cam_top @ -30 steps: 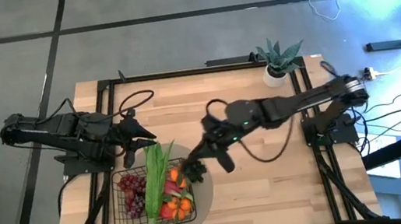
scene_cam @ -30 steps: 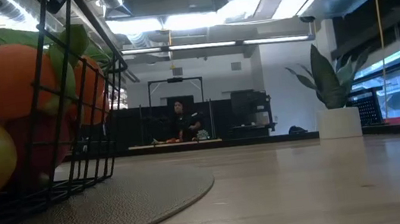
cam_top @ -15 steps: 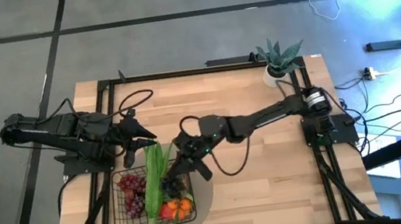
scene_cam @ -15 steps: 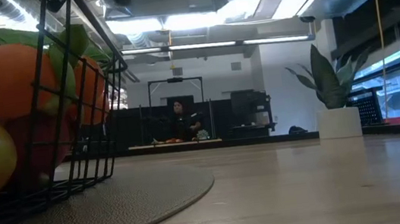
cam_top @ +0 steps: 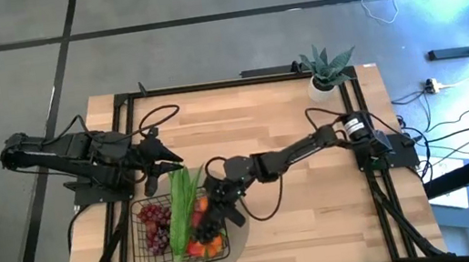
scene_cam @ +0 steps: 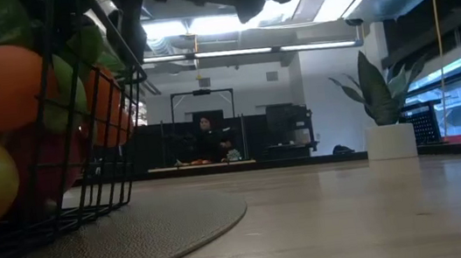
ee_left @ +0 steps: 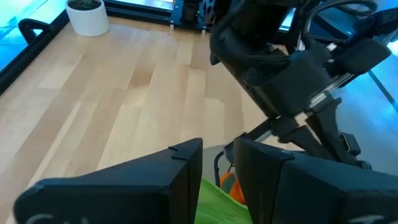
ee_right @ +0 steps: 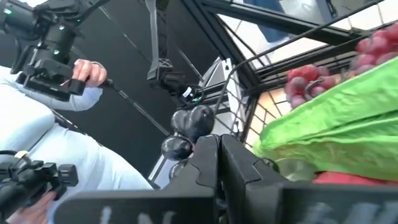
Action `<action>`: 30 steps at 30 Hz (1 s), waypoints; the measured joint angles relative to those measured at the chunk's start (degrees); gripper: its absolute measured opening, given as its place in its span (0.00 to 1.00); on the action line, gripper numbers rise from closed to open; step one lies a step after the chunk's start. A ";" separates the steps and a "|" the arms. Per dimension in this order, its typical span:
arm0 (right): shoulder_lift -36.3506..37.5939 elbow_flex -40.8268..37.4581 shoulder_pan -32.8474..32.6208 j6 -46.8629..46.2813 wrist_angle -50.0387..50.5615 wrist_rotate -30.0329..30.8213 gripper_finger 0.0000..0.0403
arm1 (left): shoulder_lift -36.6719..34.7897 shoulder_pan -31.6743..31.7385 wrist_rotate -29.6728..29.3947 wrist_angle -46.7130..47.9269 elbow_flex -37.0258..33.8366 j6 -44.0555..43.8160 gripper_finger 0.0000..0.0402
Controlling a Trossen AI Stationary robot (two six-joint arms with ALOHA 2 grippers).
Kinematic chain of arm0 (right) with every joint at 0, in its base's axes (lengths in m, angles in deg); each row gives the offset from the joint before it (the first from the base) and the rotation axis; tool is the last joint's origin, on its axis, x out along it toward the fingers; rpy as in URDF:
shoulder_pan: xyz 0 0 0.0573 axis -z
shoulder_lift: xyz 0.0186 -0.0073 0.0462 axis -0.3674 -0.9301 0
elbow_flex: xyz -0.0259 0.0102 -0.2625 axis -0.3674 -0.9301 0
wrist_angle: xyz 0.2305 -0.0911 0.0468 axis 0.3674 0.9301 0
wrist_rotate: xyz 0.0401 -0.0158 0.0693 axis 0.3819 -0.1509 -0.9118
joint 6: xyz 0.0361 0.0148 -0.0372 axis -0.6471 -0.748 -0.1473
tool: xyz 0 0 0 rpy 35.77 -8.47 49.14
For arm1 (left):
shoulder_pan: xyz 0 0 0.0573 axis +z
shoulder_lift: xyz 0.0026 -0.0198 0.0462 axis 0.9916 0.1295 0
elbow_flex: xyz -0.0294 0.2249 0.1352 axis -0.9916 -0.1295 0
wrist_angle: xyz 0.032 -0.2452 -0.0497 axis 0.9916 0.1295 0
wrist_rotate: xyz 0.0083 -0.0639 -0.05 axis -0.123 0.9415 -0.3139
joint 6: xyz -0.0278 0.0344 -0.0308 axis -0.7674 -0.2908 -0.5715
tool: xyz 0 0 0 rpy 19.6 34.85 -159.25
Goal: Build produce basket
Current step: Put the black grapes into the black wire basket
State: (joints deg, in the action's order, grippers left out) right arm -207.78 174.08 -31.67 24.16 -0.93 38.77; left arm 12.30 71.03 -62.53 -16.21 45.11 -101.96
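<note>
Item: the basket (cam_top: 146,250), black wire mesh, sitting on a round woven mat (scene_cam: 138,237) at the near left of the table (cam_top: 308,130). We are counting inside it red grapes (cam_top: 155,227), a long green bunch (cam_top: 181,208) lying lengthwise, and orange and red fruit (cam_top: 210,242) at the near right corner.

Item: the right gripper (cam_top: 212,215), reaching across and hovering over the basket's right half. We are reading its fingers (ee_right: 239,163) as pressed together, pinching a small cluster of dark fruits (ee_right: 186,127) by the end, the fruits hanging just past the tips. The green bunch and grapes are lying close beside and beyond the fingers in the right wrist view.

Item: the left gripper (cam_top: 164,166), waiting just behind the basket's far rim, fingers (ee_left: 180,180) slightly parted with nothing between them, the green bunch just below.

Handling note: we are judging the step as setting the dark fruits down. We are advising a slow descent into the free pocket between green bunch and orange fruit, keeping clear of the wire rim, and parting the fingers only once the cluster is resting on the produce, so nothing rolls out.
</note>
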 joint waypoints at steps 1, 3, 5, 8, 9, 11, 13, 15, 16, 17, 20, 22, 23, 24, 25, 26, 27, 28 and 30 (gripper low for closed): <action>-0.04 0.00 0.01 0.04 0.07 0.00 0.00 | 0.00 0.00 0.00 0.00 0.00 0.00 0.20; -0.05 0.00 0.16 0.06 0.40 0.09 0.00 | 0.00 0.00 0.00 0.00 0.00 0.01 0.20; -0.05 0.00 0.27 0.17 0.43 0.03 0.01 | 0.00 0.00 0.00 0.00 0.00 0.02 0.20; -0.05 0.00 0.38 0.16 0.49 -0.74 0.04 | 0.00 0.00 0.00 0.02 0.00 0.02 0.20; -0.05 0.00 0.45 0.12 0.50 -0.83 0.05 | 0.00 0.00 0.00 0.03 0.00 0.02 0.20; -0.05 0.00 0.52 0.14 0.55 -0.89 0.08 | 0.00 0.00 0.70 0.08 0.00 0.02 0.20; -0.05 0.00 0.62 0.22 0.59 -0.23 0.10 | 0.00 0.00 2.55 0.07 0.00 0.02 0.20; -0.05 0.00 0.70 0.43 0.59 0.50 0.12 | 0.00 -0.04 4.37 0.09 0.00 0.04 0.20; -0.07 0.00 0.75 0.89 0.64 0.80 0.13 | 0.00 -0.03 5.53 0.19 0.00 0.06 0.20; -0.07 0.00 0.75 1.59 0.68 1.18 0.14 | 0.00 -0.03 7.06 0.37 0.00 0.28 0.20; -0.07 0.00 0.84 2.14 0.74 2.56 0.17 | 0.00 -0.02 13.37 0.66 0.00 1.91 0.20; -0.07 0.00 0.92 1.70 0.74 2.82 0.19 | 0.00 -0.04 16.74 0.68 0.00 2.36 0.20; -0.07 0.00 0.93 1.67 0.74 3.26 0.19 | 0.00 -0.04 17.88 0.66 0.00 2.30 0.20; -0.07 0.00 0.93 1.66 0.74 4.00 0.20 | 0.00 -0.04 18.56 0.68 0.00 2.05 0.20; -0.08 0.00 0.93 1.64 0.75 4.88 0.20 | 0.00 -0.02 18.98 0.66 0.00 1.95 0.20; -0.09 0.00 0.93 1.64 0.74 5.31 0.20 | 0.00 -0.02 19.24 0.68 0.00 1.97 0.20; -0.09 0.00 0.93 1.64 0.74 5.70 0.20 | 0.01 -0.02 19.42 0.70 0.00 1.97 0.20; -0.09 0.00 0.97 1.68 0.74 5.55 0.20 | 0.00 -0.03 19.51 0.79 0.00 1.95 0.20; -0.09 0.00 1.34 1.71 0.74 4.58 0.20 | 0.00 -0.01 19.51 1.37 0.00 1.93 0.20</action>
State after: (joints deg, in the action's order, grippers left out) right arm -207.87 174.08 -30.34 25.87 -0.18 43.35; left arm 12.30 71.02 -43.02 -14.85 45.11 -100.04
